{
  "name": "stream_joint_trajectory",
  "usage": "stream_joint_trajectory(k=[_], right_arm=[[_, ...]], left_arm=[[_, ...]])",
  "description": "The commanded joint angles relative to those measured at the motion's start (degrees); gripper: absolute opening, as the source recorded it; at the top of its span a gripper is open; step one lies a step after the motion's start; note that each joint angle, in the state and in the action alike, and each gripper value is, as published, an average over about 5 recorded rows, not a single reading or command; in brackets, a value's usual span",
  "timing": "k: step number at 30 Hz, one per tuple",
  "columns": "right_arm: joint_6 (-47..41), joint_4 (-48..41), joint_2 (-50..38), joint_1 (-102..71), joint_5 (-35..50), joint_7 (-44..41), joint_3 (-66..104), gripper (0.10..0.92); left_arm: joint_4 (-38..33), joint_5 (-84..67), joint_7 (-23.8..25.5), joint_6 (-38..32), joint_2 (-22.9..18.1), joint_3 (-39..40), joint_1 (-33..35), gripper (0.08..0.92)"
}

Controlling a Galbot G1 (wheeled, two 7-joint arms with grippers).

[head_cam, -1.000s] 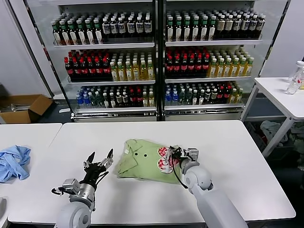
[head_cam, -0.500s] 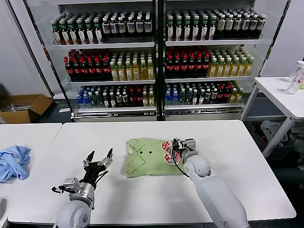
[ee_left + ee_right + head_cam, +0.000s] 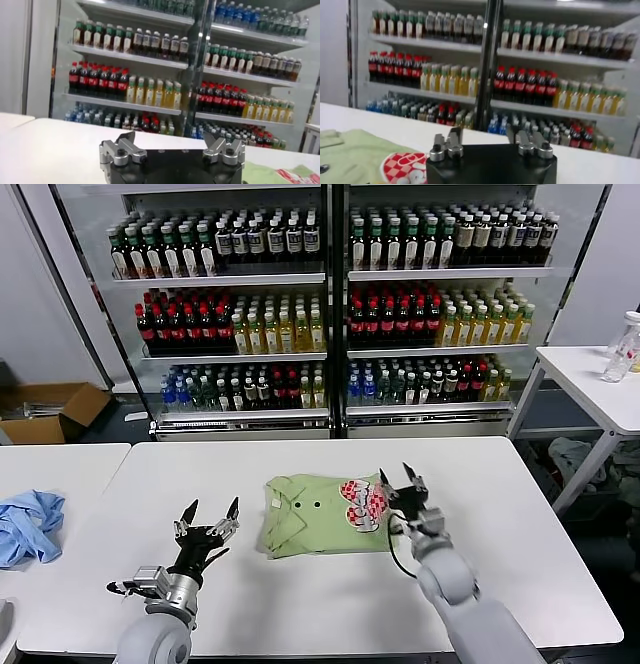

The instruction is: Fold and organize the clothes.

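Collared shirt [image 3: 312, 515] lies folded on your surface [image 3: 520, 514]; right tool [image 3: 403, 484] apart at its checkered edge, left tool [image 3: 208, 520] apart, well clear.

Both arms are showing smooth light-grey rounded casings. The left gripper [image 3: 207, 519] and right gripper [image 3: 402, 482] are presenting black bodies with silver metal finger mounts [image 3: 121, 150] fixed by dark screws. Thin black cables are running along each wrist
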Motion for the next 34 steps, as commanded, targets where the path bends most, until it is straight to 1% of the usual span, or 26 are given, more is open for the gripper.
stream_joint_trajectory(k=[1, 6, 9, 18, 25, 34], right_arm=[[5.4, 24.8, -3.6, -26.5, -2.4, -0.5, 14.4, 0.626], [4.8, 28.3, -2.8, -32.4, -1.6, -0.6, 18.1, 0.761], [4.9, 29.5, -2.5, -34.3, -2.2, -0.3, 19.3, 0.811], [3.1, 32.4, -2.4, -35.6, -2.2, 0.4, 20.5, 0.823], [1.6, 34.3, -2.5, -35.9, 1.1, -0.4, 20.9, 0.823], [-0.3, 33.7, -3.1, -33.9, 3.0, -0.6, 21.1, 0.823]], left_arm=[[-3.9, 6.0, 0.1, -0.6, -1.4, -0.2, 3.9, 0.822], [-5.1, 6.2, 0.6, 0.2, -1.8, -1.9, 5.8, 0.823], [-5.6, 6.1, 0.8, 0.6, -1.5, -3.2, 7.1, 0.823], [-7.4, 6.8, 1.3, 0.9, -1.7, -4.3, 10.8, 0.823], [-8.6, 7.9, 1.5, 0.5, -2.0, -4.2, 12.2, 0.823], [-9.7, 8.2, 2.0, -0.1, -1.6, -4.7, 13.3, 0.823]])
